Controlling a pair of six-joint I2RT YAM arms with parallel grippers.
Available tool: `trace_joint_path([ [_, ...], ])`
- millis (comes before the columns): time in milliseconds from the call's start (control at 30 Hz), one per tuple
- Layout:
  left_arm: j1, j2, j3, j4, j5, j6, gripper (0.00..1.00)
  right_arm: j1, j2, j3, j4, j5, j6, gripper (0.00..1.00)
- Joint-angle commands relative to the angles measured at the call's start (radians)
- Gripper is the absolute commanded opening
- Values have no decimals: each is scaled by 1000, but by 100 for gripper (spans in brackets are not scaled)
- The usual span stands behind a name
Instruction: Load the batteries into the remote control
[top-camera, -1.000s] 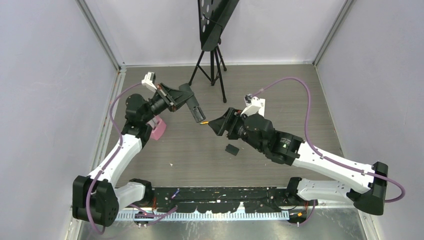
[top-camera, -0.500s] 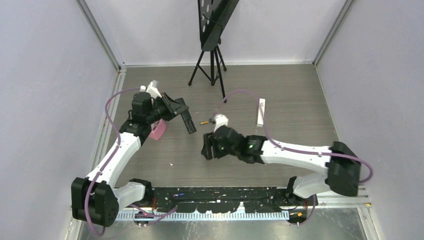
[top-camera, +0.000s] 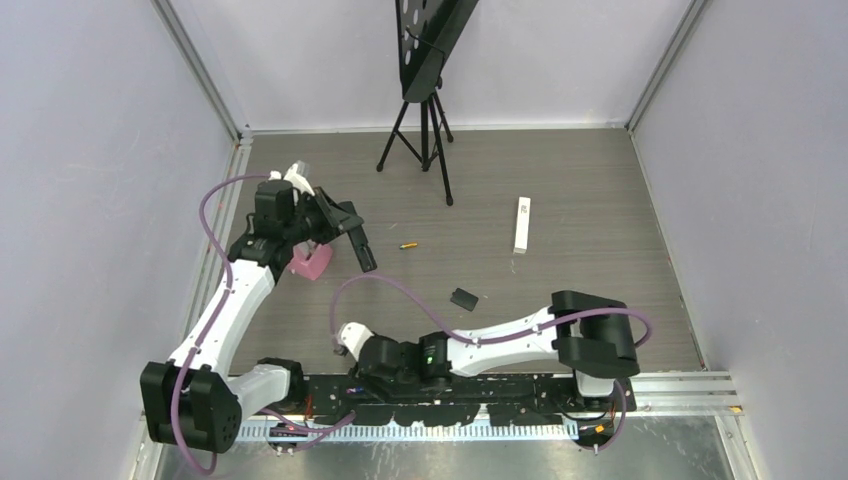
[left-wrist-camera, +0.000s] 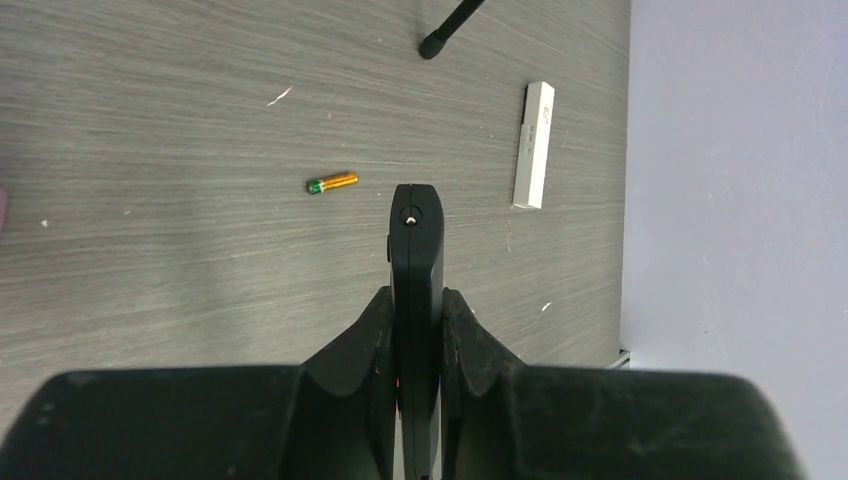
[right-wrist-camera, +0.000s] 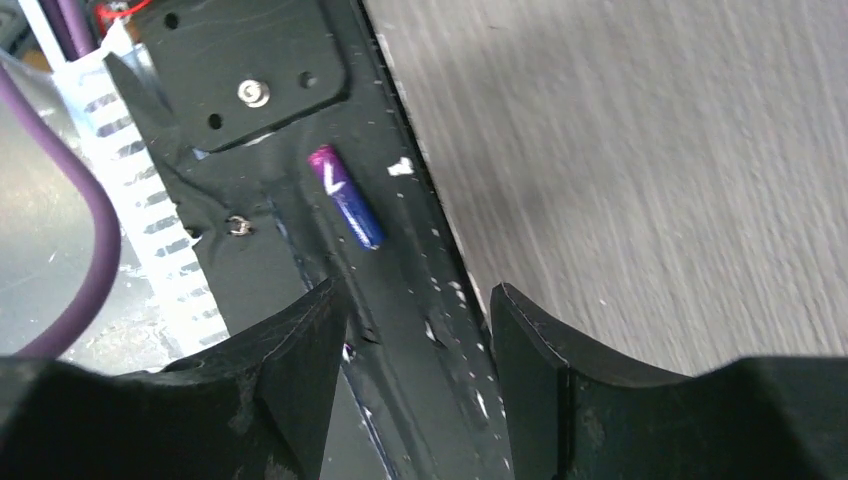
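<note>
My left gripper (top-camera: 350, 228) is shut on a black remote control (top-camera: 364, 251), held edge-on above the table; in the left wrist view the remote (left-wrist-camera: 416, 240) sticks out between the fingers of the left gripper (left-wrist-camera: 415, 295). An orange-yellow battery (top-camera: 408, 244) lies on the table just right of the remote and also shows in the left wrist view (left-wrist-camera: 333, 183). My right gripper (right-wrist-camera: 415, 295) is open over the black rail at the near edge (top-camera: 372, 368). A purple battery (right-wrist-camera: 346, 197) lies on that rail just ahead of its fingers. The other batteries are out of view.
A white slim remote-like bar (top-camera: 522, 224) lies at the right, also in the left wrist view (left-wrist-camera: 535, 144). A small black cover (top-camera: 463, 298) lies mid-table. A pink object (top-camera: 310, 262) sits under the left arm. A black tripod (top-camera: 428, 130) stands at the back.
The right arm swung from the table's middle down to the near-edge rail, its gripper now over the purple battery. The left arm drew back to the left with the remote.
</note>
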Motion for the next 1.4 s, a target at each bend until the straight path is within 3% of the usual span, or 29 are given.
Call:
trace_joint_path([
  [0, 27, -37, 37, -46, 50, 20, 0, 49, 53, 52, 135, -13, -125, 60],
  [167, 43, -40, 40, -64, 79, 19, 0, 74, 132, 87, 147, -85, -181, 60],
  [367, 58, -30, 42, -62, 117, 14, 0, 75, 171, 101, 181, -62, -207, 58],
  [533, 59, -28, 40, -44, 130, 5, 0, 75, 180, 101, 176, -44, -202, 36],
  [767, 60, -35, 39, -39, 141, -2, 0, 68, 158, 80, 168, 4, -177, 16],
  [1067, 61, -36, 57, -69, 126, 25, 0, 58, 43, 10, 221, 201, -90, 9],
  [1233, 60, -37, 56, -72, 115, 31, 0, 28, -7, 18, 100, 367, 60, 10],
  [1367, 61, -34, 61, -79, 95, 42, 0, -21, -14, 41, -73, 571, 287, 10],
])
